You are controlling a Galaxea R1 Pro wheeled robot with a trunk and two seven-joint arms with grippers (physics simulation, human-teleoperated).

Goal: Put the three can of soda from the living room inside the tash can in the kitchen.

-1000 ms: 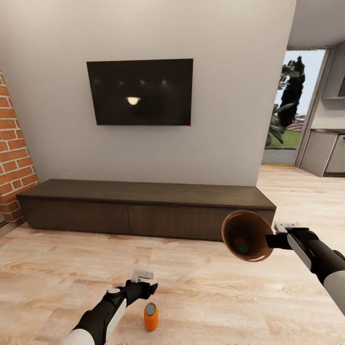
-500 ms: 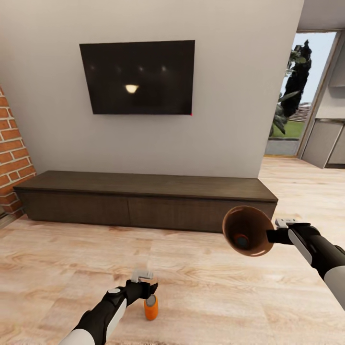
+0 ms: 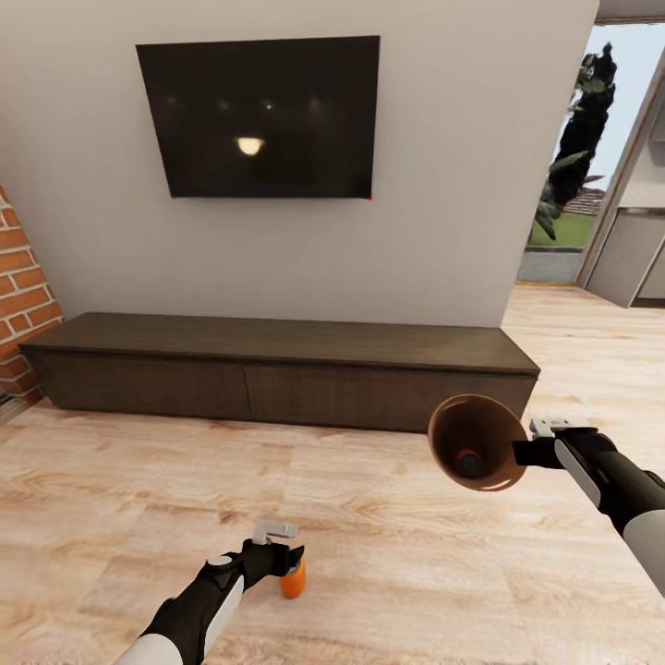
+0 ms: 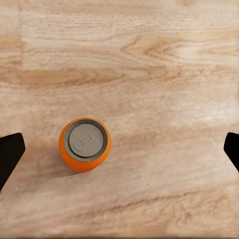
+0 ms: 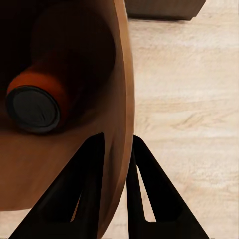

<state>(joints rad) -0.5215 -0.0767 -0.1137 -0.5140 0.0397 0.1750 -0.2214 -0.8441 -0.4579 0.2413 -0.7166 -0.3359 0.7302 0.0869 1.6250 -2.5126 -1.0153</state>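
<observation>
A: Brickwork (image 3: 23,305) at the far left edge, then the pale wall with the dark TV (image 3: 260,115) hung on it, and a long dark wooden cabinet (image 3: 277,369) on the wood floor (image 3: 388,573) under it.

B: And the left hand (image 3: 277,552)?

A: Low over the floor, pointing down. An orange soda can (image 3: 293,579) stands upright on the boards just beside it. From the left wrist view the can (image 4: 84,144) sits between the two black fingertips (image 4: 10,154), nearer one of them, and neither touches it. That hand is spread wide with nothing in it.

B: The right side?

A: The right hand (image 3: 526,453) holds the trash can (image 3: 476,454) up in the air, tipped so its mouth faces the camera, copper-brown inside. A second can (image 3: 469,462) lies at the bottom. The right wrist view shows the two dark fingers (image 5: 84,184) pinching the bin's rim, one inside and one outside, with an orange can (image 5: 42,99) lying on its side within.

B: Further right?

A: An opening with a tree (image 3: 577,139) and grass beyond, and grey cabinets (image 3: 637,268) at the edge
</observation>
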